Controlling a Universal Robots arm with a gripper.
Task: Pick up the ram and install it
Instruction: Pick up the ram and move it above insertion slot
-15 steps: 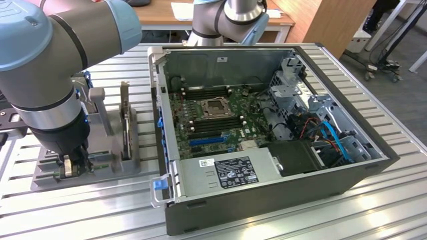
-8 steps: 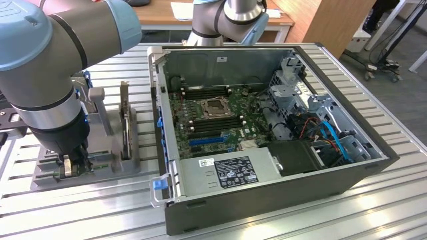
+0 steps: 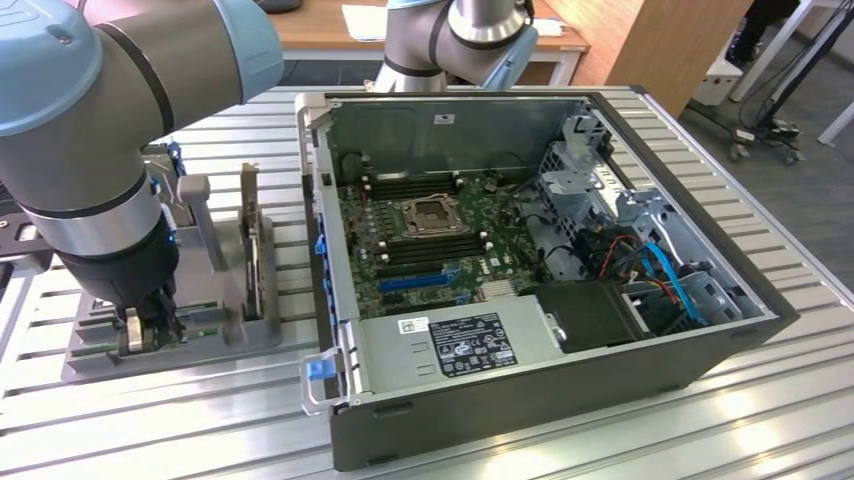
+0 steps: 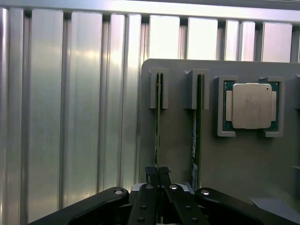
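The ram (image 4: 158,122) is a thin green stick standing on edge in a slot of the grey holder (image 4: 178,140). My gripper (image 4: 158,177) is shut around the middle of the stick, its dark fingertips (image 4: 151,172) pressed against both faces. In the exterior view the gripper (image 3: 140,335) reaches straight down into the holder (image 3: 200,345) on the exterior view's left, beside the open computer case (image 3: 534,390). The stick still sits in its slot.
A second green stick (image 4: 197,117) stands in the neighbouring slot, and a processor (image 4: 250,106) lies in a pocket beyond it. A dark expansion card (image 3: 250,230) stands upright in the holder. The motherboard (image 3: 427,235) lies exposed inside the case. The table (image 3: 160,420) is ribbed aluminium.
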